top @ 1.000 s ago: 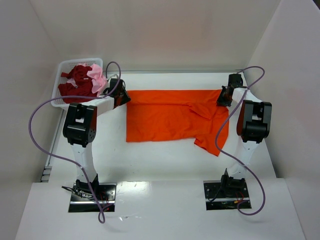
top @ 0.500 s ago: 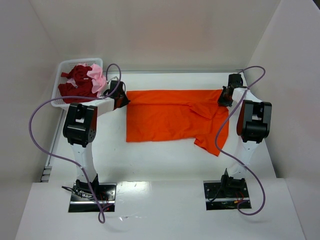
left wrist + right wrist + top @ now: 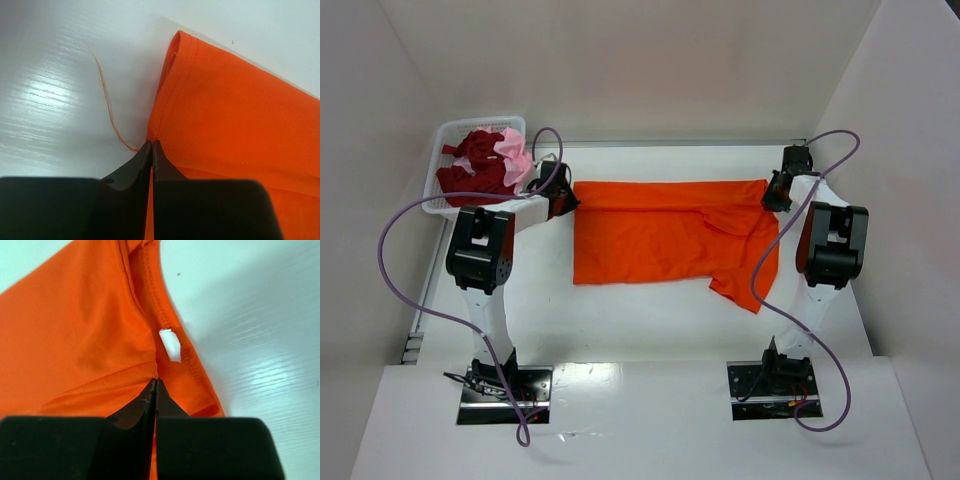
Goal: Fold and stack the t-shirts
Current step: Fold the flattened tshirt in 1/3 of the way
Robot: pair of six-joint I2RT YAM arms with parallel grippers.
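Orange shirt (image 3: 660, 235) lay spread across middle of table (image 3: 650, 330), between both arms. Flap of its cloth stuck out at near right.

Left gripper (image 3: 151, 149) sat at shirt's far left corner, jaws pressed together on hem. Loose orange thread (image 3: 107, 107) trailed over table beside it.

Right gripper (image 3: 155, 389) sat at far right edge, jaws closed tight on cloth just beside collar and white label (image 3: 170, 344).

Dark red shirts (image 3: 470, 170) and pink shirt (image 3: 515, 155) lay crumpled in white basket (image 3: 442, 135) at far left.
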